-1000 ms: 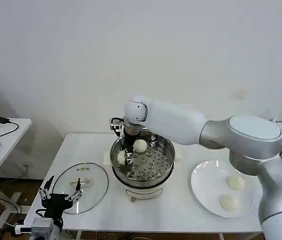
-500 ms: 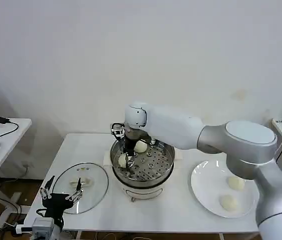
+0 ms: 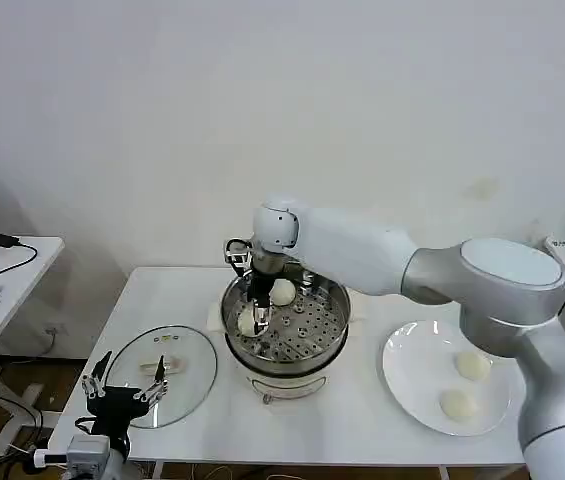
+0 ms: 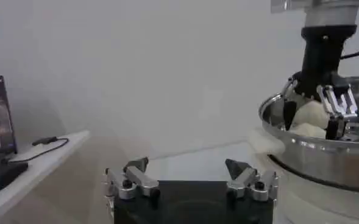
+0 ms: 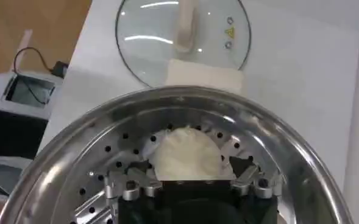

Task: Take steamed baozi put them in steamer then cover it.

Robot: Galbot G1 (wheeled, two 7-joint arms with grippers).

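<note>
**2nd bao down on tray, R jaws open around it**

Nearest, at 7 o'clock off the table edge: L gripper (image 3: 122,392) parked, fingers spread, holding nothing, hovering by the glass lid (image 3: 160,374), which lies flat on the table (image 3: 362,420) just beside the steamer (image 3: 287,325).

Centre: R gripper (image 3: 255,316) sits inside the steamer at its 9 o'clock side. Change vs a sec ago: bao (image 3: 248,319) between its fingers now reads as resting on the perforated tray, wrist a touch higher, jaws apart w/ the bao between them, not squeezing. In the R wrist view the bao (image 5: 186,155) lies on the holes, a finger on each side. Judgement: release is done or nearly; retract next.

Another bao (image 3: 282,291) sits at the tray's 12 o'clock. So 2 in, 2 left on the plate (image 3: 402,385) at 3 o'clock: (image 3: 473,366) and (image 3: 457,405).

Writing: lid carries a small yellow warning triangle (image 5: 230,31) + a mark beside it; text too small to read. No brand legible.
</note>
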